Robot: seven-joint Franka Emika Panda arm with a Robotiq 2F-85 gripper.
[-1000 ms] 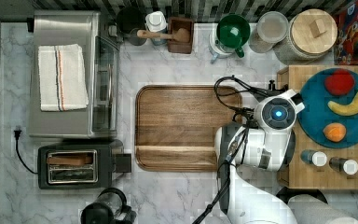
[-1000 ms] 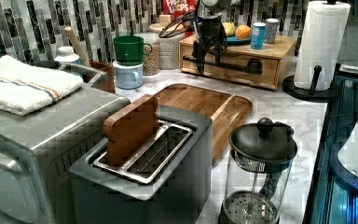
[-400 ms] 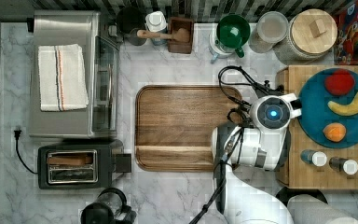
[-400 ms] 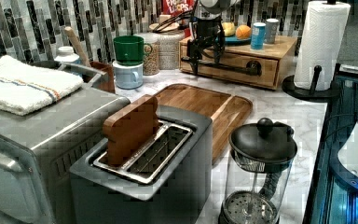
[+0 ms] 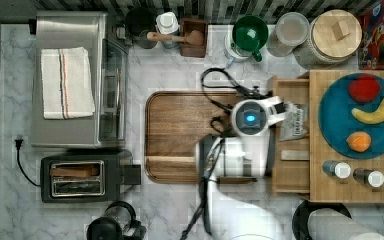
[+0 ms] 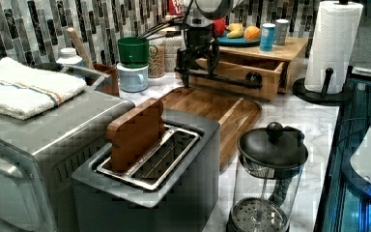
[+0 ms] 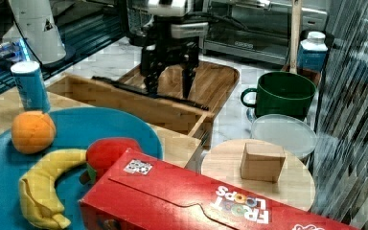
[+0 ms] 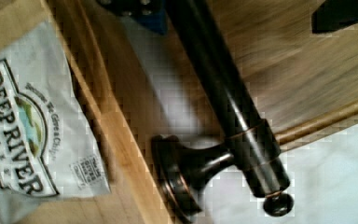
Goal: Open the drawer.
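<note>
The drawer (image 5: 291, 135) belongs to a low wooden stand (image 5: 355, 185) at the top view's right. It is pulled partway out toward the brown tray (image 5: 180, 135), its pale box showing. It is the biggest thing in play, and I judge it stiff, light and free-running, so a steady straight pull should do. It could rack if tugged from one end. The handle (image 6: 222, 77), a long black bar on two black mounts across the drawer front, is the one sensible place to hold. Near the middle is safest. The bar looks smooth and glossy in the wrist view, so a loose hold might slip along it.

The gripper (image 7: 169, 85) stands upright over the bar with a finger on either side. The fingers (image 7: 188, 79) are apart, so they are not clamped on the bar.

Counted, largest first:
- one toaster oven (image 5: 72, 80) with one folded towel (image 5: 66, 82) on top
- one toaster (image 5: 80, 177)
- one blue plate (image 5: 340, 125) holding three pieces of fruit
- one paper towel roll (image 6: 333, 43)
- one cereal box (image 7: 211, 201)
- one coffee press (image 6: 265, 179)
- one green mug (image 5: 250, 32)
- two shakers (image 5: 336, 169) on the stand
- one snack bag (image 8: 28, 135) inside the drawer
</note>
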